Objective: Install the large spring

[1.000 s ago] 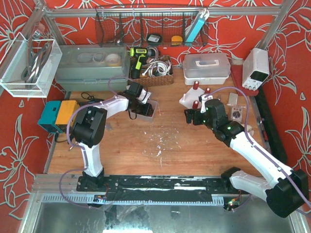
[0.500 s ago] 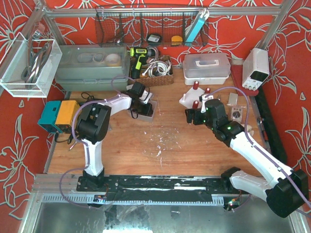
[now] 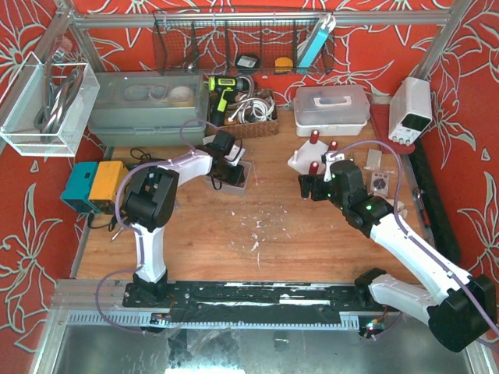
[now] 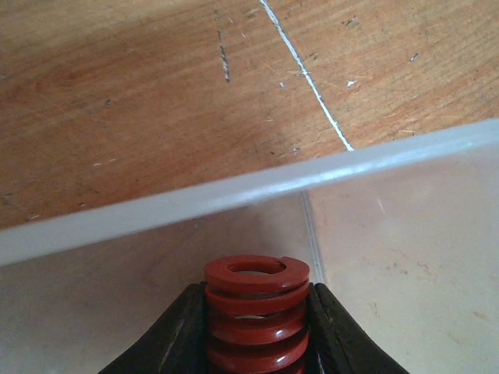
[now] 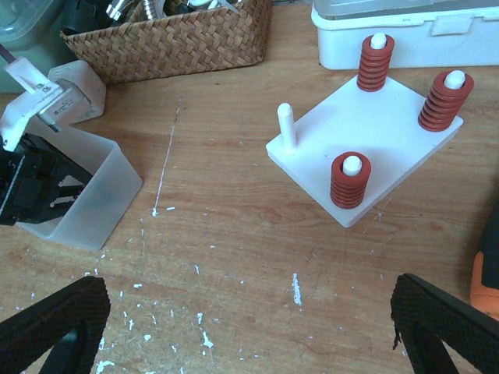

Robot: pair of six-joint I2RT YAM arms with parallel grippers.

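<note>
In the left wrist view my left gripper (image 4: 257, 327) is shut on a large red spring (image 4: 256, 312), held inside a clear plastic bin (image 4: 234, 191). From above, the left gripper (image 3: 224, 160) is down in that bin (image 3: 238, 181). The white peg board (image 5: 366, 148) carries three red springs (image 5: 350, 181) on its pegs and has one bare peg (image 5: 287, 125); it also shows from above (image 3: 308, 160). My right gripper (image 5: 249, 319) is wide open and empty, hovering over bare table near the board; from above the right gripper (image 3: 309, 187) is at the board's front corner.
A wicker basket (image 5: 171, 43) of tools and a white lidded box (image 5: 405, 31) stand behind the board. A grey bin (image 3: 148, 109) and a teal-and-orange box (image 3: 93, 185) are at the left. A power supply (image 3: 411, 109) is at the far right. White chips litter the table.
My left gripper has moved a little down and settled in the clear bin. The right arm has barely moved.
</note>
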